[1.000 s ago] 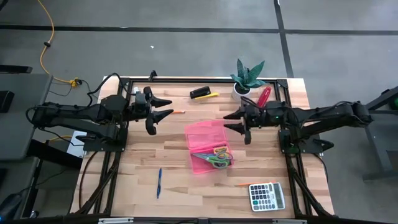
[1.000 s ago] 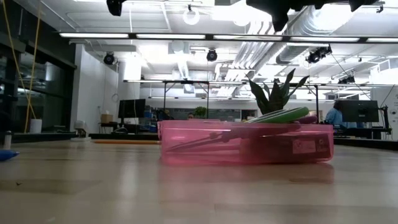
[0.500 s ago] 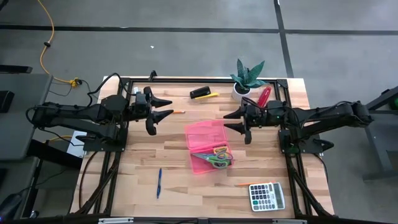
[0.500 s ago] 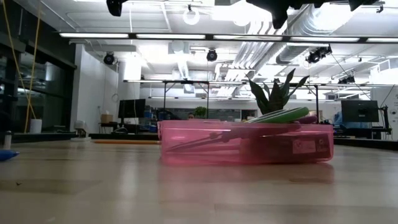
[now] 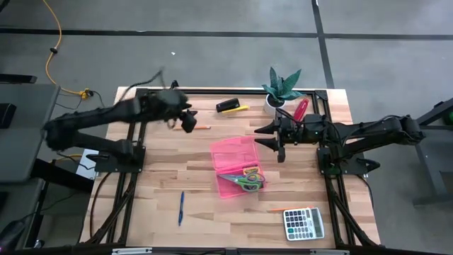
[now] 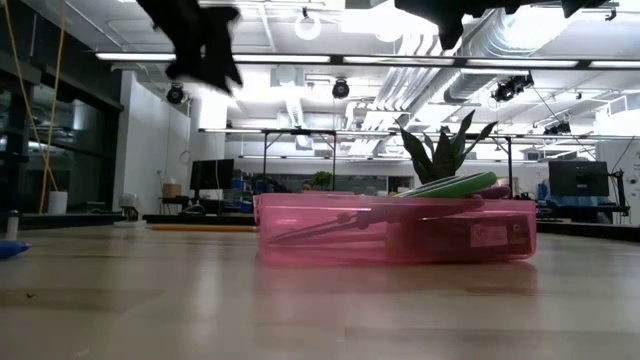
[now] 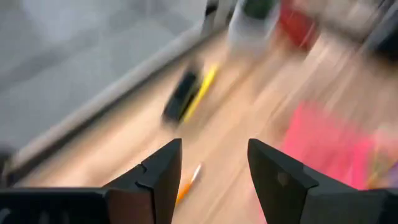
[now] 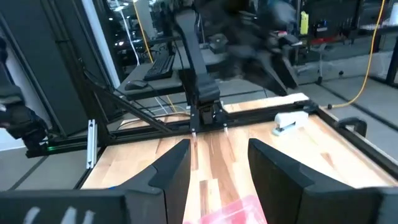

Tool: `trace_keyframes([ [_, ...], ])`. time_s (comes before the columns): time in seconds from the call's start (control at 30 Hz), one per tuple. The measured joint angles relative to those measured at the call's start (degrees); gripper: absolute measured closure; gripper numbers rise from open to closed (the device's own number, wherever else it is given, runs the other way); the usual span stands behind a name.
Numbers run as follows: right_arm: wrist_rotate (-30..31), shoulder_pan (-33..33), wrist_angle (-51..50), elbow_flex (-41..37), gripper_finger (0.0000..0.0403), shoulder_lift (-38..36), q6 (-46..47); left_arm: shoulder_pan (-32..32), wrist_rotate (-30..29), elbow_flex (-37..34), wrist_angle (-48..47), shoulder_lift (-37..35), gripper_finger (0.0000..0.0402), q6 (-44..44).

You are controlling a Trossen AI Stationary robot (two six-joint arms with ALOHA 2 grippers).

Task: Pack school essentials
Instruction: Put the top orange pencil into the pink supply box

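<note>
I have a pale wood table (image 5: 191,177) on grey floor. My left gripper (image 5: 185,119) hangs blurred at upper left of the high view, fingers parted and empty, just above an orange pencil (image 5: 203,127). My right gripper (image 5: 272,139) waits right of centre, fingers apart, empty too. Between them, lower, the pink tray (image 5: 228,152) holds green scissors (image 5: 245,180) and a crayon box (image 5: 248,171). A blue pen (image 5: 181,207) lies lower left, apart from the tray.

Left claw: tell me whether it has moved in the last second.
Yes. The left claw has swung toward the table's far edge, closer to the black object and yellow marker, and shows motion blur in the high view.
</note>
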Motion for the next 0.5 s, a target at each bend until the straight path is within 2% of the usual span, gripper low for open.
trace_keyframes([
  [0.2, 0.0, 0.0, -0.4, 0.0, 0.025, 0.0, 2.4, 12.4, 19.0, 2.8, -7.8, 14.6, 0.0229, 11.2],
  [0.33, 0.0, 0.0, -0.9, 0.0, 0.025, 0.0, 2.5, 15.6, 22.0, 2.9, -9.1, 22.8, 0.0229, 20.5],
  [0.5, 0.0, 0.0, -1.6, 0.0, 0.025, 0.0, 2.8, 16.8, 20.6, 2.9, -9.5, 30.5, 0.0229, 28.4],
])
